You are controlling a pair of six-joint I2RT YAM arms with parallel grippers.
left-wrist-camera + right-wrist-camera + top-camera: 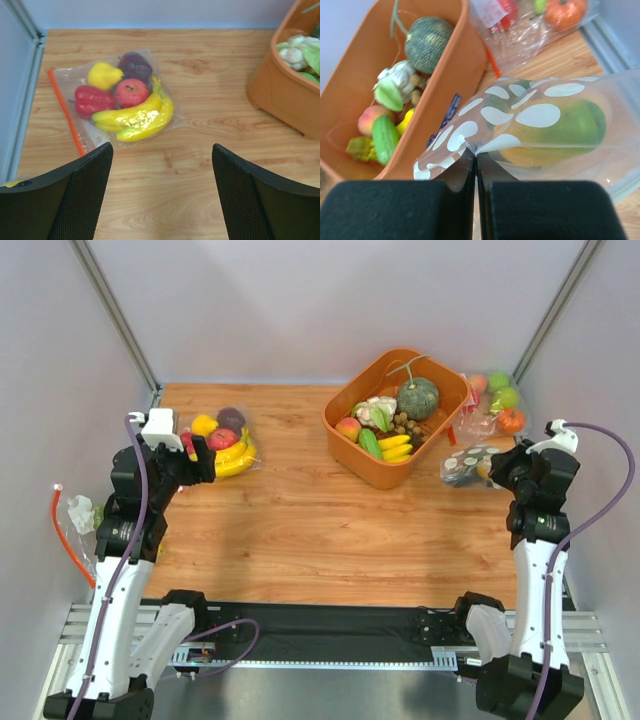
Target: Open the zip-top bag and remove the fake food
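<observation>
The polka-dot zip-top bag (pixel 520 117) hangs from my right gripper above the table's right side, right of the orange bin; it also shows in the top view (pixel 468 464). A yellow-green mango (pixel 560 130) shows through its plastic; the other fake food inside is hard to make out. My right gripper (pixel 476 152) is shut, pinching a fold of this bag's plastic near its edge; in the top view it sits at the bag's right side (pixel 500 468). My left gripper (pixel 162 150) is open and empty, hovering above bare wood just in front of a plain bag of fruit (pixel 125 102).
An orange bin (pixel 395 415) at back centre holds a grey-green pumpkin (pixel 417 397) and several foods. A plain bag with bananas and fruit (pixel 225 440) lies back left. Another plain bag of fruit (pixel 495 405) lies back right. Walls close both sides.
</observation>
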